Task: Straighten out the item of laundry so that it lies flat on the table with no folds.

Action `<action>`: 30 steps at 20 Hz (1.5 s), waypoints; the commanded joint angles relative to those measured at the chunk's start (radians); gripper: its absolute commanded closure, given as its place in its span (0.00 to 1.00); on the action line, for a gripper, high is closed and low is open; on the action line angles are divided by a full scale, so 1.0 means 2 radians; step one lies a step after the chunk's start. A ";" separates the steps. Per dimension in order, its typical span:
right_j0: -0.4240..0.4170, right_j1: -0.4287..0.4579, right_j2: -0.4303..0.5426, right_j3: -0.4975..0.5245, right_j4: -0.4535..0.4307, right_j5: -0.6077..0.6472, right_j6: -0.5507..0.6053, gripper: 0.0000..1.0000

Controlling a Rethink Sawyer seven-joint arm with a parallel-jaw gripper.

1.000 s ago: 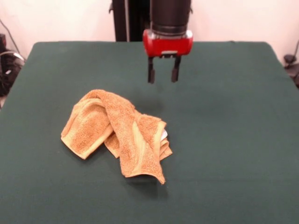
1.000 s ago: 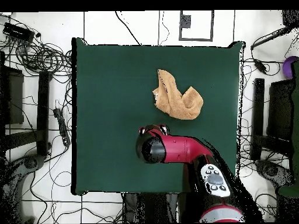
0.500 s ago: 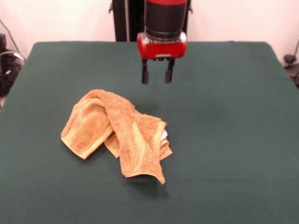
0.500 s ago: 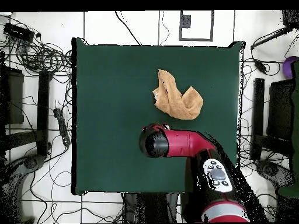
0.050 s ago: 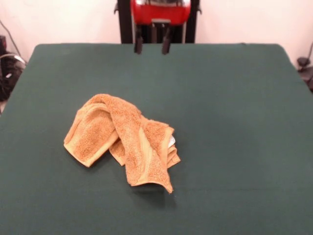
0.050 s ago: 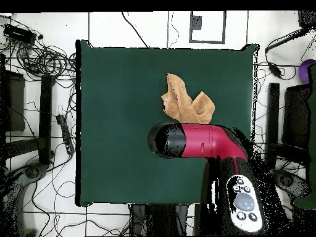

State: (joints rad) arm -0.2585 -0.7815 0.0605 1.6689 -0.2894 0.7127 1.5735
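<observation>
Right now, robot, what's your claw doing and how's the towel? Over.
Gripper open, empty, high over the table's far side. Towel crumpled and folded over itself, not flat. Nothing in the way.

The room is evenly and brightly lit from overhead, so the green worktop (image 5: pixel 234 122) shows no glare and only a soft, short shadow tucked under the near edge of the crumpled towel (image 5: pixel 122 139). From the front everything looks reasonably sharp, though the claw (image 5: pixel 152 46) at the top edge is cut off by the frame and a little soft. Seen from straight above, the pale floor around the worktop (image 6: pixel 117 123) is washed bright, and the towel (image 6: pixel 188 105) there reads flat, with little shading in its folds.
</observation>
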 commanded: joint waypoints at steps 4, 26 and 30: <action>0.001 0.016 0.057 -0.013 -0.009 -0.051 0.011 0.00; 0.036 0.104 0.035 0.003 0.052 -0.134 0.089 0.00; 0.032 0.113 0.044 -0.011 0.050 -0.159 0.077 0.00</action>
State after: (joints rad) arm -0.2202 -0.6057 0.0611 1.6255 -0.2372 0.4013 1.5735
